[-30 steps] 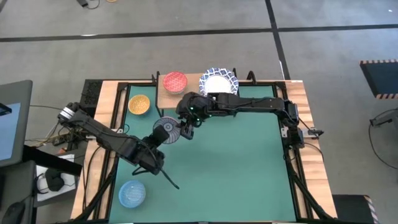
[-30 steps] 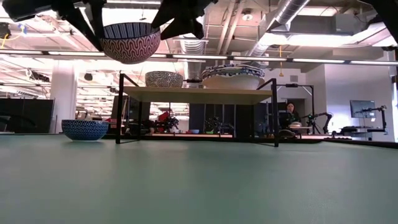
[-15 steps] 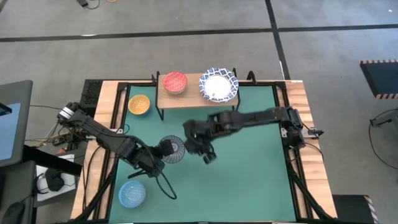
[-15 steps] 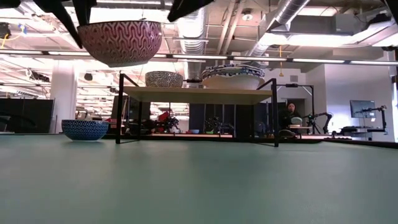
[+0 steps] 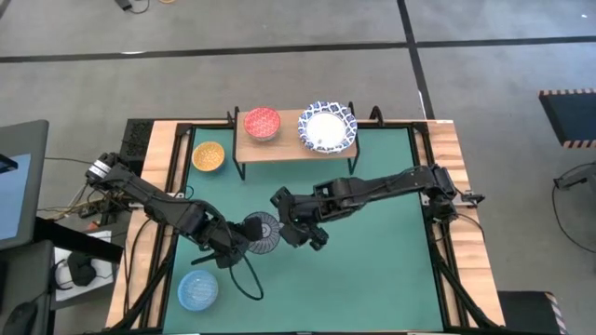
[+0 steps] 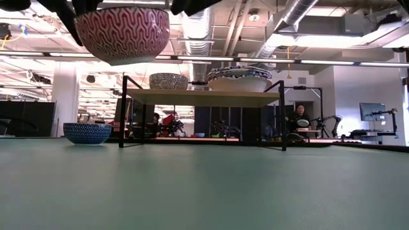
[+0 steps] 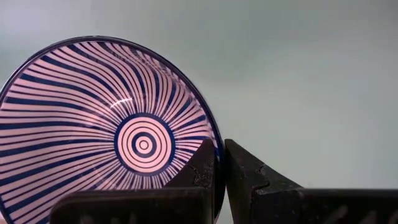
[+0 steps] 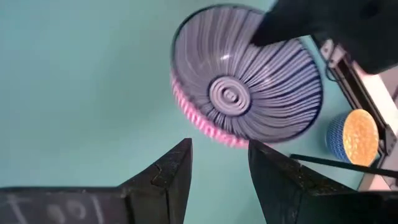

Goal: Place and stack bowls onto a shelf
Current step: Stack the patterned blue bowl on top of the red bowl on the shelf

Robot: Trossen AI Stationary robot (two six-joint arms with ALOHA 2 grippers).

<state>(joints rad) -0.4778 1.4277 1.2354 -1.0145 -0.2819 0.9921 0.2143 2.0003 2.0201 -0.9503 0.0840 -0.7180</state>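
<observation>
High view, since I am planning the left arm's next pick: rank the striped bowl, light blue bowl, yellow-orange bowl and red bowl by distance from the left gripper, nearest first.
1. Striped bowl, clamped by the left gripper.
2. Light blue bowl, at the table's near-left corner.
3. Yellow-orange bowl, beside the light-wood shelf.
4. Red bowl, on the shelf's left end.

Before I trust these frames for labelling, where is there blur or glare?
Right wrist view: the striped bowl is smeared by motion blur near the open right tool. Left wrist view: sharp, with a small highlight inside the bowl, its rim pinched by the left tool. Low view: bright ceiling lights behind the shelf.
</observation>
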